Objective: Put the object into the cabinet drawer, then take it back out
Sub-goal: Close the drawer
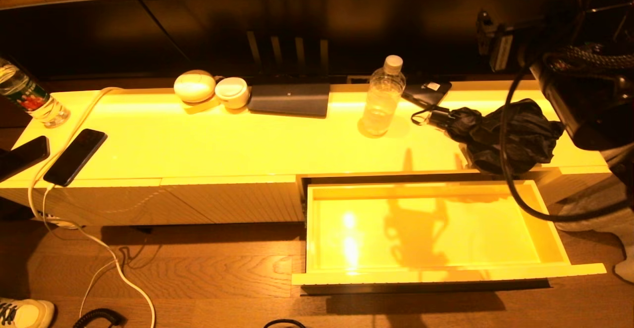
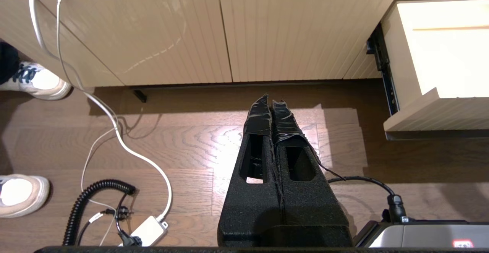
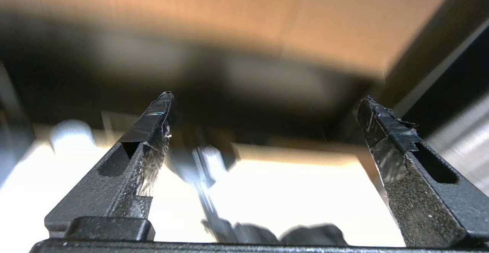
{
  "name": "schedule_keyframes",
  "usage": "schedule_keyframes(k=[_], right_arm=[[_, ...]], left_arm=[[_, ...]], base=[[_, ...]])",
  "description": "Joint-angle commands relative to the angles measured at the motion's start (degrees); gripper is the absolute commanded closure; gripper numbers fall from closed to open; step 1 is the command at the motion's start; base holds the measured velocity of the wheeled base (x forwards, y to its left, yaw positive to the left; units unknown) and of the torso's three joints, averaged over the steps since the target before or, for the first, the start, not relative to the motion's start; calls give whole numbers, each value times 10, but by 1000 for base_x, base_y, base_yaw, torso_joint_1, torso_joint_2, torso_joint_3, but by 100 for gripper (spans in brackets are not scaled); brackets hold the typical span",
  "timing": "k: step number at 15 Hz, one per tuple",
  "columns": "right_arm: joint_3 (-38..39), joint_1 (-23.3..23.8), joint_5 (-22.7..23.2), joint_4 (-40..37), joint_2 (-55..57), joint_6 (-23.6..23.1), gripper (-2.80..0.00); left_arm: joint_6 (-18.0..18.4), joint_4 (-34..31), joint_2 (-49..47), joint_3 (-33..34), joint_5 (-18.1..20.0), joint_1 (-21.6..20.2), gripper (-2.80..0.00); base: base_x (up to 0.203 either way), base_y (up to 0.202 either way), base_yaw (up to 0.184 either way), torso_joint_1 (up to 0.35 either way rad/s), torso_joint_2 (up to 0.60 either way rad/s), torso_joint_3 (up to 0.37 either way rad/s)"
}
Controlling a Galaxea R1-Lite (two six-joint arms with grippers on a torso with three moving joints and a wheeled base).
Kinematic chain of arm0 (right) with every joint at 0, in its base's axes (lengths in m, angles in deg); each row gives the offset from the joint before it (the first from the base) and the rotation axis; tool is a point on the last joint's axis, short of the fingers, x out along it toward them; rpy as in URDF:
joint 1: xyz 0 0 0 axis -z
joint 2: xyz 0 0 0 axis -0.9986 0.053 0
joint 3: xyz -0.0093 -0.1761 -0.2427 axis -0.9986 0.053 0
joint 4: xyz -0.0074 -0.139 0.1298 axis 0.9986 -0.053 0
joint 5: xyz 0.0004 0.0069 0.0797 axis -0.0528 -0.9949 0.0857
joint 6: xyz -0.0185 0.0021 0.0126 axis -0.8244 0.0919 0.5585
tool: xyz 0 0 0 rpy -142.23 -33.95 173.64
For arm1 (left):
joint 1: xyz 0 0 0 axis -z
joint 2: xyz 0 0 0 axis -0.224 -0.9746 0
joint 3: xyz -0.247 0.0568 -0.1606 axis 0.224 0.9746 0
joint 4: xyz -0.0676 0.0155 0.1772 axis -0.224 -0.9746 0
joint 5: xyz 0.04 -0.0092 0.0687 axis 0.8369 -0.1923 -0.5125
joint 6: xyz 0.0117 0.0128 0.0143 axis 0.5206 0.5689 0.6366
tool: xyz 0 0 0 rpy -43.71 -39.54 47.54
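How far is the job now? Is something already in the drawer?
Done: the drawer stands pulled open, and nothing lies inside. In hand: nothing; the right gripper is open and holds nothing, while the left gripper hangs shut above the floor. Left: putting an object in and taking it out.

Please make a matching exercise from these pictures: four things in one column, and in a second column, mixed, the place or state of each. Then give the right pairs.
Things:
1. cabinet drawer
2. clear water bottle
3. black folded umbrella
4. left gripper

Places or states:
A. shut, hanging over the wooden floor in front of the ribbed cabinet front
B. pulled out, nothing inside
C. standing upright on the cabinet top, white cap on
D. lying on the cabinet top above the drawer, near its right end

Pairs: 1-B, 2-C, 3-D, 4-A
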State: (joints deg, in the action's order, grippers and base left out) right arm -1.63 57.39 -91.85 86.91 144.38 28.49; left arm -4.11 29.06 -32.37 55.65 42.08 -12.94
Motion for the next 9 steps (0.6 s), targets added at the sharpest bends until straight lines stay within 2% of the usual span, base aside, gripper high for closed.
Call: schedule_keyframes(k=[1,4,5,7,9], right_arm=[[96,15,-2,-147,-123,13,0],[168,26,3,-329,-176,73,0],[197,28,28,-399,-192,86,0],[257,30,119,-491,-212,96,0],[302,32,186,-527,-206,96,0]], left_arm=[[0,1,0,1,0,0,0],[0,1,0,1,1,0,0],[0,1,0,1,0,0,0],[0,1,0,1,0,0,0],[0,1,0,1,0,0,0]], base=[[0,0,0,0,0,0],[0,0,0,0,0,0],[0,0,0,0,0,0],[0,0,0,0,0,0],[0,0,0,0,0,0]])
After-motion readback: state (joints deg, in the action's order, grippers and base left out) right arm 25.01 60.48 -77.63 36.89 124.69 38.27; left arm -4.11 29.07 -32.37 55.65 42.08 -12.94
